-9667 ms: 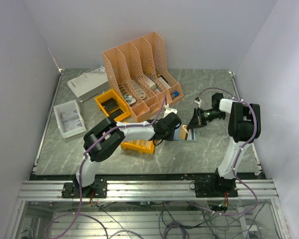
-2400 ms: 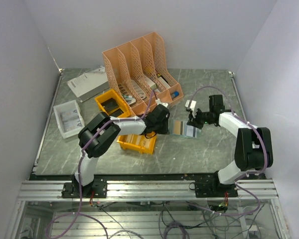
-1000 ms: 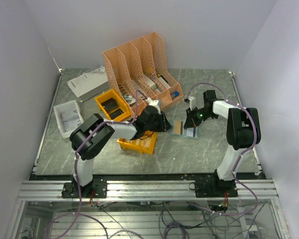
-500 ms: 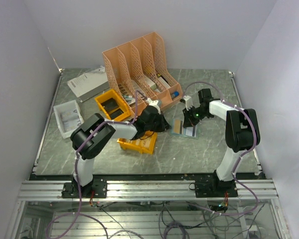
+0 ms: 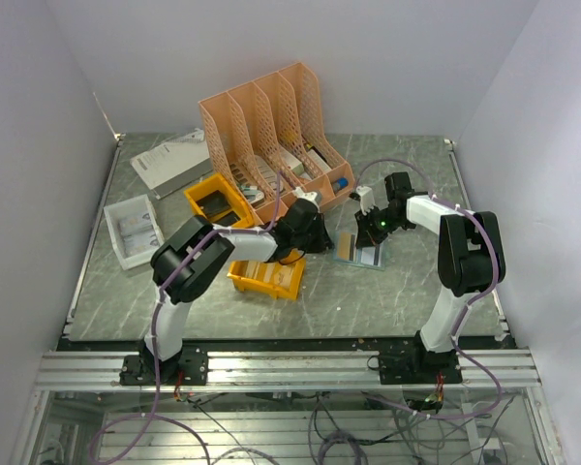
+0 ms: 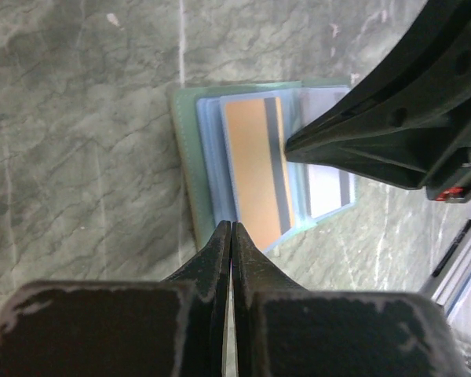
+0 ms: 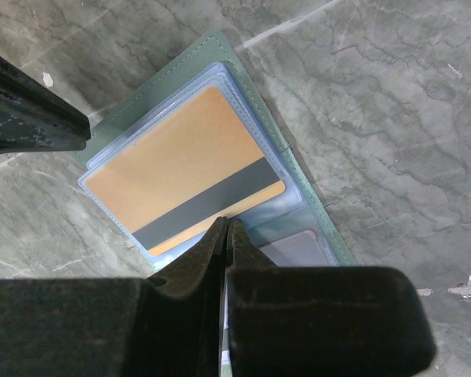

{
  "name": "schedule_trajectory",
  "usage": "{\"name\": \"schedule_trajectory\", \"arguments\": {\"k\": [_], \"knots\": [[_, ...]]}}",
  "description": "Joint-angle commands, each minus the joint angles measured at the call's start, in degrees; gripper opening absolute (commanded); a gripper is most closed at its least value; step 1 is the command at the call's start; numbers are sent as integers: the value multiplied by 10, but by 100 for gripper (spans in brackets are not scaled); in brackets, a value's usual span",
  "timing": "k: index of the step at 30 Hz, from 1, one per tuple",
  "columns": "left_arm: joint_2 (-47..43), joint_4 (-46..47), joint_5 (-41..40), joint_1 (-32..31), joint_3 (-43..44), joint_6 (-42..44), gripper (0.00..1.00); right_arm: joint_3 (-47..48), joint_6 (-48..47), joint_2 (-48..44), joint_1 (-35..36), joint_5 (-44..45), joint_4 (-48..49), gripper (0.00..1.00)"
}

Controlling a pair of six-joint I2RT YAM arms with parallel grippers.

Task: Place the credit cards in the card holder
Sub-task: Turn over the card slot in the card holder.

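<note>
Since a second ago the left gripper (image 6: 231, 228) has pinched shut, empty. The thin, stiff, likely slick tan-brown striped card (image 6: 255, 169) lies in the open grey-green card holder (image 6: 184, 157), right of centre in the top view; nudge its edge. The right gripper (image 7: 225, 224), closed too, points at the holder.

card holder (image 6: 187, 157): open, lying flat | tan card (image 7: 180, 169): dark-striped, in one half | pale card (image 6: 327, 184): other half

I'm seeing a grey-green card holder (image 6: 186, 157) mid-frame, pale blue inside. The credit card (image 7: 180, 173) on it is tan-orange with a dark grey stripe; the table (image 7: 392, 94) is grey marble, veined white.
</note>
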Motion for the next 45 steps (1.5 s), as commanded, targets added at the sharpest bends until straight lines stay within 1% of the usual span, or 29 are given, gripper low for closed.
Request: {"name": "schedule_trajectory", "arguments": {"k": [1,8,19,23,29,35,39,45], "knots": [[12,-56,-30,-1,32,32,7,1,-7,8,0,33,7,0],[30,-53,-4,-5,46,36,7,2,-7,8,1,33,6,0],[34,-61,1,-13,56,40,7,3,-7,9,1,31,5,0],[28,-67,-8,-15,57,42,7,1,-6,9,1,31,4,0],[5,-85,-52,-17,44,44,7,2,-7,11,1,31,4,0],[-6,-90,-61,-19,42,48,7,3,-7,13,1,31,3,0],[-11,-75,-56,-21,38,49,7,3,-6,13,0,31,4,0],[4,-87,-47,-26,55,54,7,4,-7,14,1,31,2,0]]}}
